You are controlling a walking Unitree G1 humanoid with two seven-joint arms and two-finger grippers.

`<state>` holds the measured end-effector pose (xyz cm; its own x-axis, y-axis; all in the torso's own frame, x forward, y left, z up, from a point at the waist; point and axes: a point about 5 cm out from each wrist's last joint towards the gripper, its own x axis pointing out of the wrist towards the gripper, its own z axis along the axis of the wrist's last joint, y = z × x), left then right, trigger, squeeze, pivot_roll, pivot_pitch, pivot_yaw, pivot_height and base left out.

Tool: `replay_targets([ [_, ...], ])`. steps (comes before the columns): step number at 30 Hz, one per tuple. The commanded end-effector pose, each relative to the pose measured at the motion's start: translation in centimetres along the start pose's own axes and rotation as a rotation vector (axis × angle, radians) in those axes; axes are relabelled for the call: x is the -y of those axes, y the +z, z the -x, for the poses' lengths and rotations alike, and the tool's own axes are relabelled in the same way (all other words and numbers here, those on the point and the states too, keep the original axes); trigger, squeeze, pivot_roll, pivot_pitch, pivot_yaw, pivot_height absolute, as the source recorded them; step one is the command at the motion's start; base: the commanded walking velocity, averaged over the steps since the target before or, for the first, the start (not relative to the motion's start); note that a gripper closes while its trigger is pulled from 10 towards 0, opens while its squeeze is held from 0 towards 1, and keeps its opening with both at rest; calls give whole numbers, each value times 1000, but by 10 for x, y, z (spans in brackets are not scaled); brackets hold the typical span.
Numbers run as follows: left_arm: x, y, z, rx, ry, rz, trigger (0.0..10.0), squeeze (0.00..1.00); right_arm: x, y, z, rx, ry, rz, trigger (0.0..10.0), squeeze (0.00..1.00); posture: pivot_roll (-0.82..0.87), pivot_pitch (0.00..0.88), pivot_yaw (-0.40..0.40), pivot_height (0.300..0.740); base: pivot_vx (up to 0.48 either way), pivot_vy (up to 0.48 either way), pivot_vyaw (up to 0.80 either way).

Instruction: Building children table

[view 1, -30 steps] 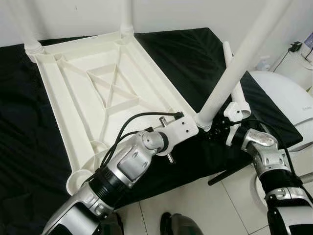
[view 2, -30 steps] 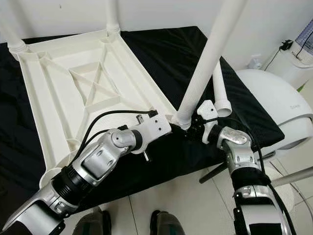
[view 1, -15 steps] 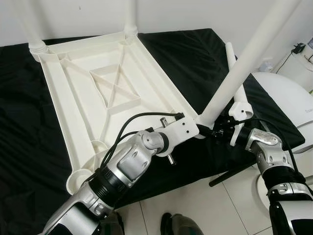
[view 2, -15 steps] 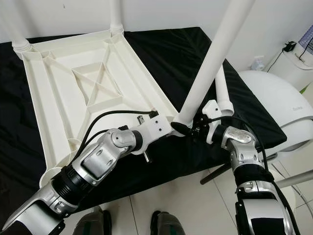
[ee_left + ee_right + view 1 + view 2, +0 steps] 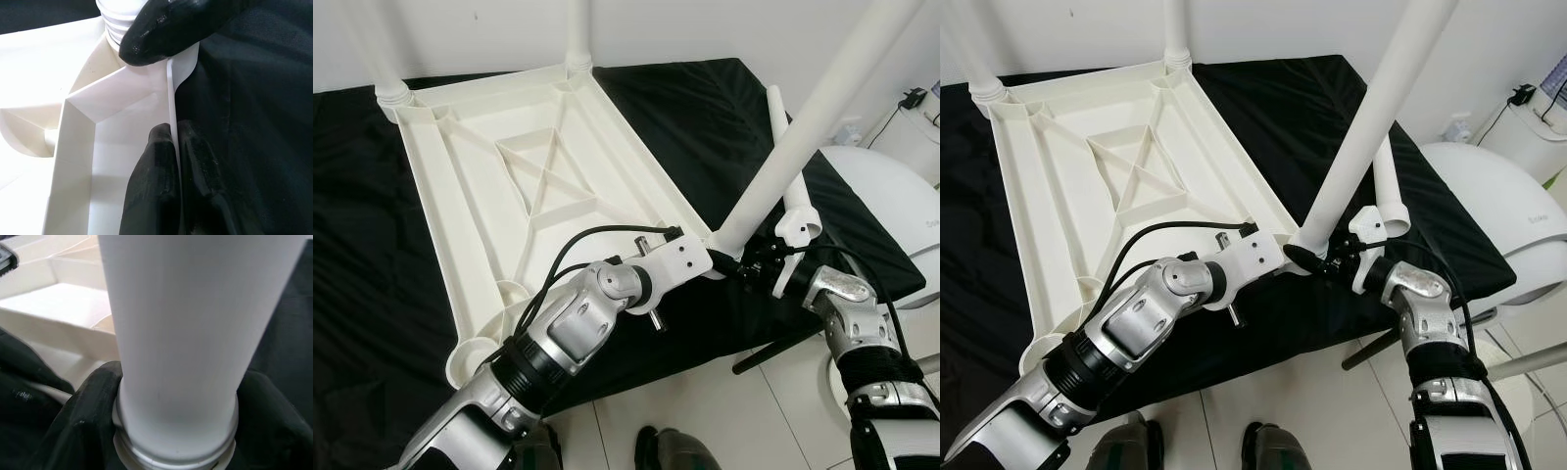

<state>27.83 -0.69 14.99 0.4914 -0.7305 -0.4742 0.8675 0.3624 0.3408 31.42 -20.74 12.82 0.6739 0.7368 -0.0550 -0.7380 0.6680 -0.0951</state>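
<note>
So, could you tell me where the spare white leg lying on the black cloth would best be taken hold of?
Probably mid-shaft, coming from above. The spare leg lies flat on the black cloth, its round shaft free on both sides. Its near end sits close behind the right hand, shut on the tilted leg, so it is crowded.

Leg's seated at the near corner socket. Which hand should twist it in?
The right hand: its fingers already wrap the base of the table leg. The left hand is pinched on the tabletop rim beside the socket, so it is better left bracing the tabletop.
</note>
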Motion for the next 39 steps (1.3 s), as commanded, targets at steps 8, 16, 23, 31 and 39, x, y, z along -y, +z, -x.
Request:
replay_targets([
  [8,9,-4,-3,-27,-53,-6,10000,0,-28,-3,-12,100,-127,-79,10000,0,-35,108,-55,740,0,0,0],
  [16,11,-3,-4,-25,-57,-7,10000,0,-55,0,-34,153,-253,-134,10000,0,-32,102,-59,740,0,0,0],
  [23,11,-3,-4,-26,-57,-7,10000,0,-65,6,-50,171,-497,-173,10000,0,-25,96,-68,740,0,0,0],
  [31,13,-3,-4,-25,-60,-6,10000,0,-67,6,-63,130,-767,-202,10000,0,-14,89,-75,740,0,0,0],
  [39,14,-5,-3,-29,-61,-6,10000,0,-64,8,-54,160,-783,-237,10000,1000,-21,89,-71,740,0,0,0],
])
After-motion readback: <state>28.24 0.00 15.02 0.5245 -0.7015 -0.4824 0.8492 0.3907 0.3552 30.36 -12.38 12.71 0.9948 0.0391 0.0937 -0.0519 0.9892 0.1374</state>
